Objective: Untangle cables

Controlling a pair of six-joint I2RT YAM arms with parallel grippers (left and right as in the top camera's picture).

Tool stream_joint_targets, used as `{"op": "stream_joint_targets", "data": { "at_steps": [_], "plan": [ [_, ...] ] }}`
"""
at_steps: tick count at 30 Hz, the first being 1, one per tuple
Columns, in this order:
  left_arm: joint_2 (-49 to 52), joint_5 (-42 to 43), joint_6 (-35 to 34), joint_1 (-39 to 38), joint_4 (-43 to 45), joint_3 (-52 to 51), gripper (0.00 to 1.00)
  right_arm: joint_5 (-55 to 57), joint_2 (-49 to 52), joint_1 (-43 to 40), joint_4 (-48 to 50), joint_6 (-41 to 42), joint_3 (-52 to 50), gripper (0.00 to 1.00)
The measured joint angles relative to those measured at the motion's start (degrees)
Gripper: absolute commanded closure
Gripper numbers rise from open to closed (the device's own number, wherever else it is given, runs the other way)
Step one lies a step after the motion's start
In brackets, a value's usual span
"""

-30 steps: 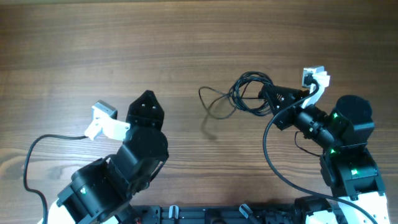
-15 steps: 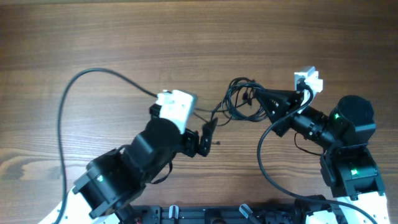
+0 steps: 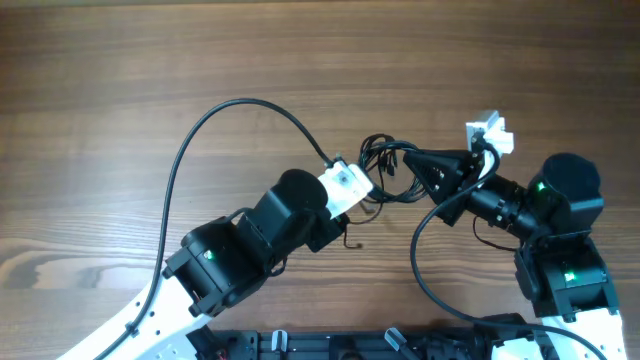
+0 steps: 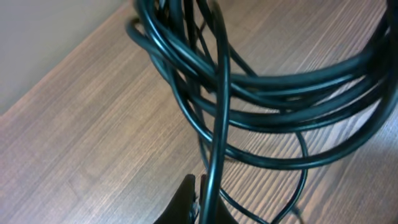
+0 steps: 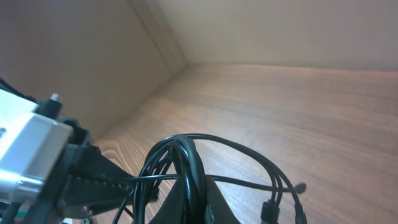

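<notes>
While right hand (image 3: 412, 160) grips them, cables (image 5: 183, 149) bunch leftward.

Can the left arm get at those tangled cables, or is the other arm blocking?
Probably yes: the left claw sits at the cables, a strand at its tips; the right claw grips them from the other side.

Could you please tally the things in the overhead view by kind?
cable tangle: 1
arms: 2, left and right
white cameras: 2, left and right
table: 1
Total: 6
</notes>
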Motion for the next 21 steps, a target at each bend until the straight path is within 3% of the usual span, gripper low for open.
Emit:
{"op": "stream_joint_targets", "data": {
  "at_steps": [4, 7, 12, 17, 19, 20, 21],
  "plan": [
    [-1.2, -2.4, -0.3, 0.0, 2.3, 0.0, 0.96, 4.3, 0.0, 0.0, -3.9, 0.2, 0.0, 0.96],
    [-4.1, -5.9, -4.6, 0.0, 7.1, 0.0, 0.96, 6.7, 0.0, 0.0, -4.9, 0.2, 0.0, 0.96],
    [-10.7, -19.1, -23.8, 0.0, 12.8, 0.0, 0.96, 9.5, 0.0, 0.0, -5.1, 0.2, 0.0, 0.96],
    [-12.6, -27.7, -38.4, 0.0, 8.4, 0.1, 0.95, 9.9, 0.0, 0.0, -5.1, 0.3, 0.0, 0.96],
    [-12.6, -29.5, -42.9, 0.0, 5.6, 0.1, 0.48, 9.9, 0.0, 0.0, -5.0, 0.3, 0.0, 0.96],
    [-12.5, -30.4, -45.5, 0.0, 4.6, 0.1, 0.11, 9.9, 0.0, 0.0, -5.0, 0.3, 0.0, 0.96],
    [-12.5, -30.8, -47.4, 0.0, 4.5, 0.1, 0.0, 9.9, 0.0, 0.0, -4.8, 0.3, 0.0, 0.96]
  ]
}}
